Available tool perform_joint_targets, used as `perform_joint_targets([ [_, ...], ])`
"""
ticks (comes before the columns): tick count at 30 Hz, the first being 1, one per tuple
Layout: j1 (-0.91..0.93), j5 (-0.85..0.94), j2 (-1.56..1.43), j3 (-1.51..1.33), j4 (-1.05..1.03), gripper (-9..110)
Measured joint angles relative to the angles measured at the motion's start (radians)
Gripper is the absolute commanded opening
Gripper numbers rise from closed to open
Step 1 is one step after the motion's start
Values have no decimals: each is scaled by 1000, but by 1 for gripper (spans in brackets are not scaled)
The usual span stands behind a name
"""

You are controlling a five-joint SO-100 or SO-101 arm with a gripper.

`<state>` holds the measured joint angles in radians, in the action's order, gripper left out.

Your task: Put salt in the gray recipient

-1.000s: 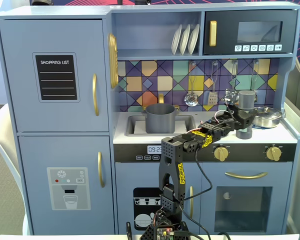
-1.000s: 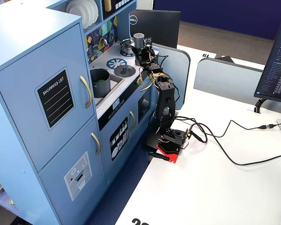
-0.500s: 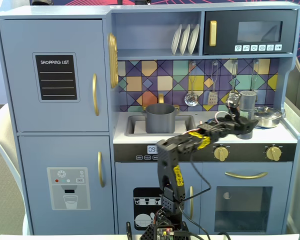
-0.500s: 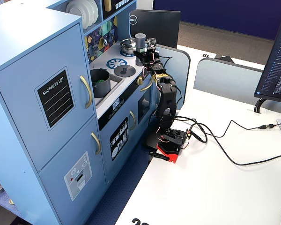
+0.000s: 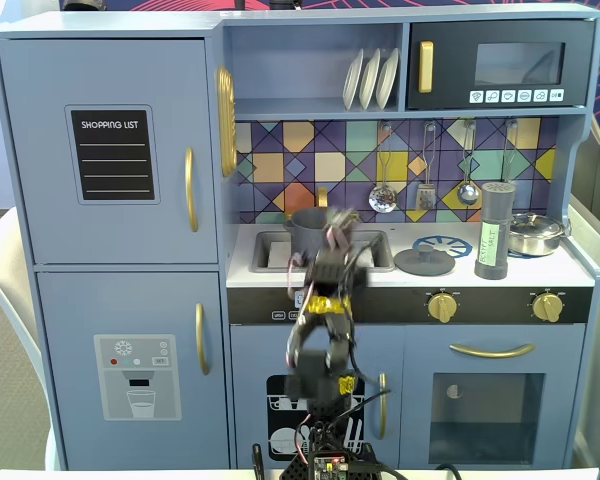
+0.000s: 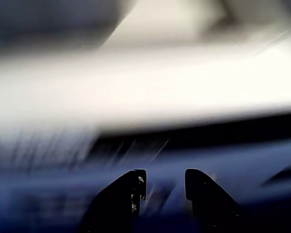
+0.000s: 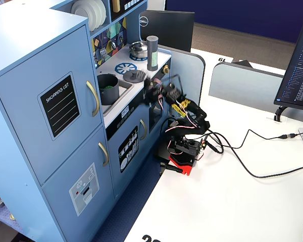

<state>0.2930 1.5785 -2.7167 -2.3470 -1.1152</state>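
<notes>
Released since half a second ago, the salt (image 5: 491,231) is left upright right of the gray recipient (image 5: 320,228); the gripper (image 6: 162,184), slightly parted and empty, is pulled away. Regrasping should be done slowly, mid-body.

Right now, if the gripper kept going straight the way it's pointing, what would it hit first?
Hard to say: the gripper is motion-blurred. It seems aimed at the kitchen's front edge near the sink, likely meeting that first.
</notes>
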Motion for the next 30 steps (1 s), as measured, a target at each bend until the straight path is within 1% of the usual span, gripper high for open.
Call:
perform_joint_targets([
  [3, -83, 23, -98, -215, -17, 0],
  [7, -192, -12, -212, -454, -18, 0],
  [13, -242, -21, -365, -696, -31, 0],
  [16, -245, -20, -443, -762, -72, 0],
  [21, -261, -31, -491, -778, -178, 1],
  [30, -261, -34, -500, -778, -210, 2],
])
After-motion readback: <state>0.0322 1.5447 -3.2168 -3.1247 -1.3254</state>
